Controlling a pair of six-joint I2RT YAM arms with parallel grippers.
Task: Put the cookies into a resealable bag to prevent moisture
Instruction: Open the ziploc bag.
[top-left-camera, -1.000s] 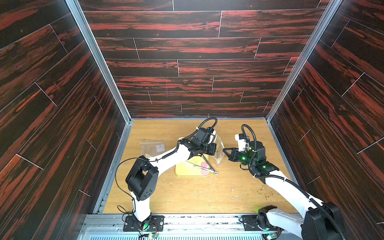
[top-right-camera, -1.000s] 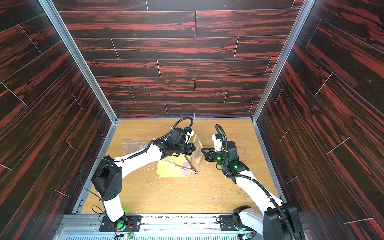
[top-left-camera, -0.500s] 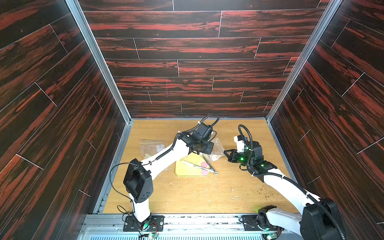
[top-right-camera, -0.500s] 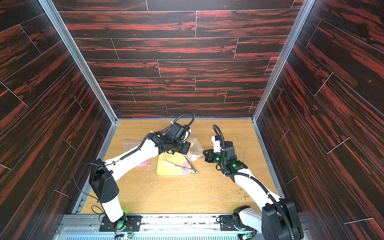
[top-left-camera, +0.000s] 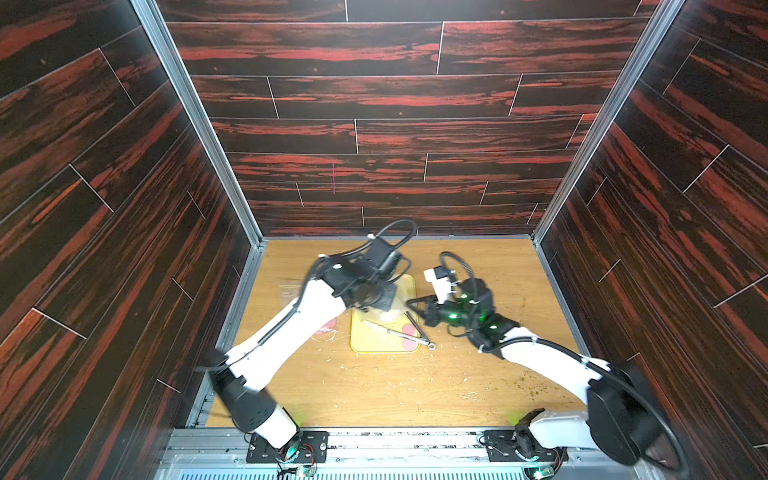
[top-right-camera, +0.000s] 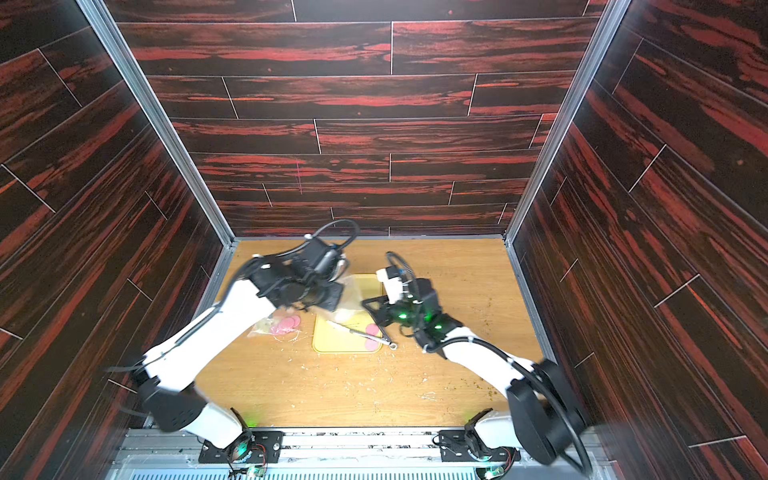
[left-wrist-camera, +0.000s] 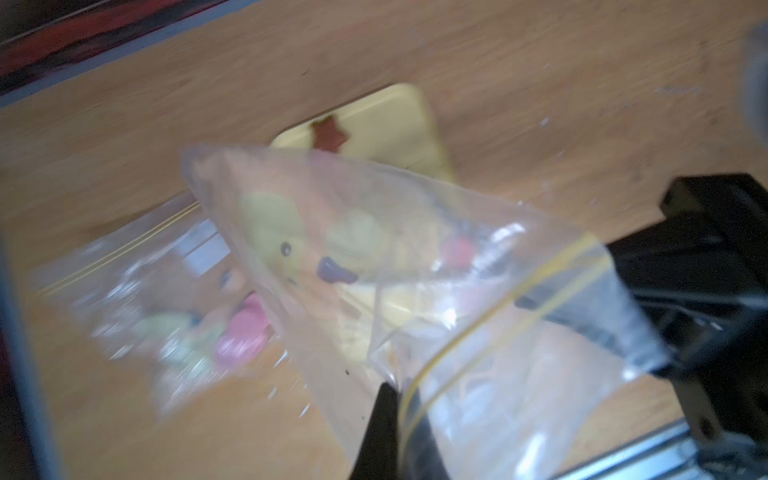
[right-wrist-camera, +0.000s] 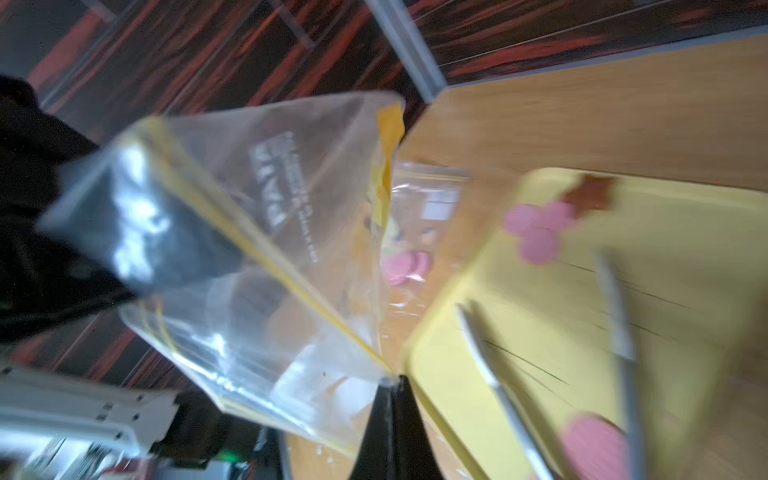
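A clear resealable bag (top-left-camera: 397, 297) with a yellow zip line and yellow cartoon print hangs over the far end of the yellow tray (top-left-camera: 365, 345). My left gripper (left-wrist-camera: 399, 399) is shut on one corner of its mouth. My right gripper (right-wrist-camera: 392, 382) is shut on the opposite corner. Pink round cookies (right-wrist-camera: 538, 228) and a brown star cookie (right-wrist-camera: 590, 193) lie on the tray, with two more pink ones (top-right-camera: 372, 329) near its front. In both top views the grippers (top-left-camera: 388, 297) (top-left-camera: 413, 301) face each other, close together.
A second clear bag (top-right-camera: 266, 326) lies flat on the table left of the tray with pink discs (top-right-camera: 286, 325) in it. Metal tongs (top-left-camera: 397, 331) lie across the tray, one end over its right edge. Crumbs (top-left-camera: 399, 384) dot the wooden table.
Both grippers have carried the bag leftwards. The left arm has swung its elbow toward the front left and is blurred with motion.
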